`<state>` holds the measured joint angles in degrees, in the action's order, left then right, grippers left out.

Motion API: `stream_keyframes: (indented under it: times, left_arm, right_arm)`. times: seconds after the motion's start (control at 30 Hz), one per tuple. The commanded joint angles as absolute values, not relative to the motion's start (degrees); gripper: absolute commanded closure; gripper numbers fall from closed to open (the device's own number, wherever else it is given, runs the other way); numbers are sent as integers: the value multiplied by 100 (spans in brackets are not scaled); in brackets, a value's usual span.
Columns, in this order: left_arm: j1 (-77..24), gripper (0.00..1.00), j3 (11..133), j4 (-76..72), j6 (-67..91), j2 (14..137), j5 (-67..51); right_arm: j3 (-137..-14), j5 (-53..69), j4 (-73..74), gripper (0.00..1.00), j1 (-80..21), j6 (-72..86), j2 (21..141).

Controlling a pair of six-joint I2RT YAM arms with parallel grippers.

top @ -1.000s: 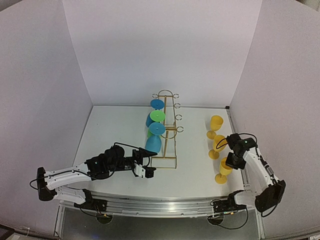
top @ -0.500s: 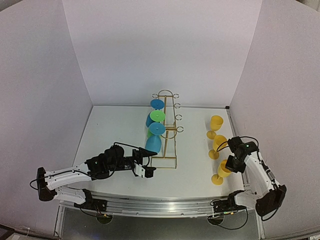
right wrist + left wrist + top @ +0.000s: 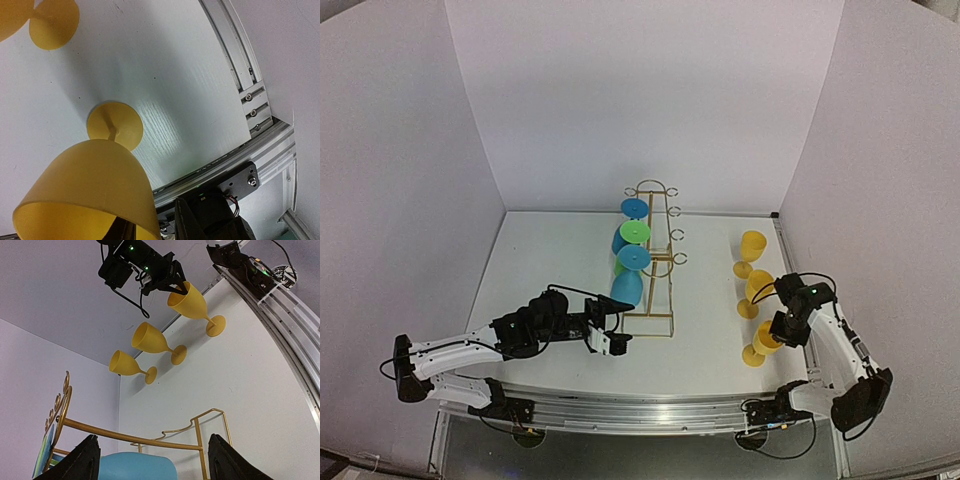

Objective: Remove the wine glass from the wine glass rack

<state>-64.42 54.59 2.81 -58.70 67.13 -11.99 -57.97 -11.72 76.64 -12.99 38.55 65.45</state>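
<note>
Left gripper (image 3: 152, 450) gapes wide, empty — the blue wine glass (image 3: 137, 466) hangs on the wine glass rack (image 3: 125, 436) just ahead of my fingers (image 3: 85, 460). Right gripper (image 3: 167, 286) is empty, at the rim of a yellow glass (image 3: 192, 305).

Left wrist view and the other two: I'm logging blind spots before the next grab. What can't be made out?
Left wrist view: the blue glass lies between the fingers of the open left pincer, but the bottom edge cuts it off; contact cannot be told.
Right wrist view: the near yellow glass and the bottom edge hide the fingertips of the right pincer.
Top view: the hanging glasses hide most of the left loops of the wine glass rack.
</note>
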Motion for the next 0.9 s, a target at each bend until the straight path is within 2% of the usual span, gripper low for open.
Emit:
stream_keyframes:
  times: [0.0,0.23,0.43,0.63,0.87]
  left_arm:
    - [-6407,26,5406,105,-5919,6559,-1300]
    - [-6395,26,5355,78,-5815,6490,-1274]
    - [-6370,26,5208,-171,-5400,6158,-1072]
    - [-5973,29,5412,230,-4082,5808,-973]
    - [-4719,32,7038,1607,-666,6267,-1393]
  right_arm:
    - [-6139,-1108,8232,72,-1290,3814,6488]
    - [-7121,-1246,8699,52,-1292,3670,6738]
    - [-8579,-1257,9192,21,-1288,3389,7000]
    - [-10157,-343,9007,19,-1286,3034,7533]
    - [-11168,339,8361,19,-1308,3073,8156]
